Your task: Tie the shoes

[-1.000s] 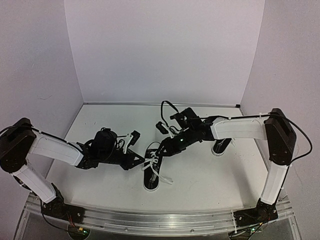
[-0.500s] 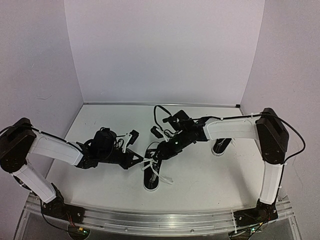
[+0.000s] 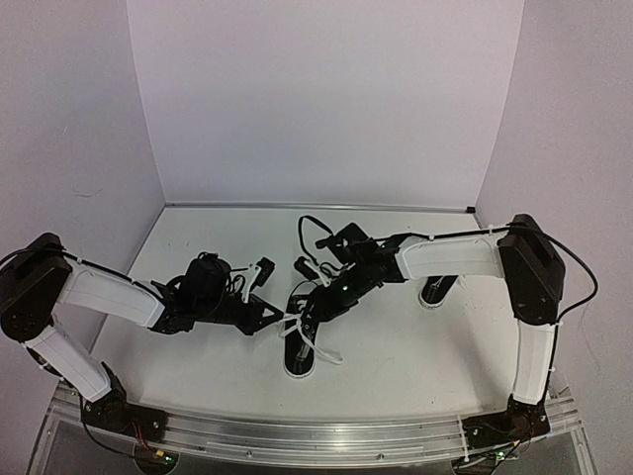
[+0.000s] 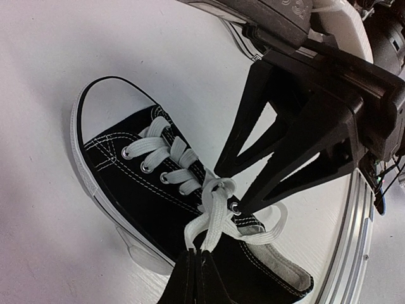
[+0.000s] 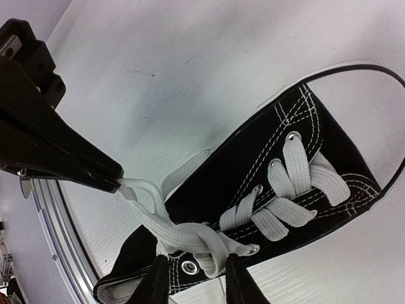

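shoe (image 4: pixel 145 190): black canvas, matt | laces (image 4: pixel 212 212): white woven cloth

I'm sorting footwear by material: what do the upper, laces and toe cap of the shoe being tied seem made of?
Upper: matte black woven fabric, likely canvas, with white stitching. Laces: flat white woven tape, probably cotton or polyester. Toe cap: smooth white, apparently rubber. Eyelets: shiny, metal-looking.

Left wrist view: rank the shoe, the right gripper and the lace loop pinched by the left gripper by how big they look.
1. Right gripper, inflated by nearness to the camera.
2. Shoe; it spans about as much of the frame, so the top two are unsure.
3. Lace loop, clearly smallest.
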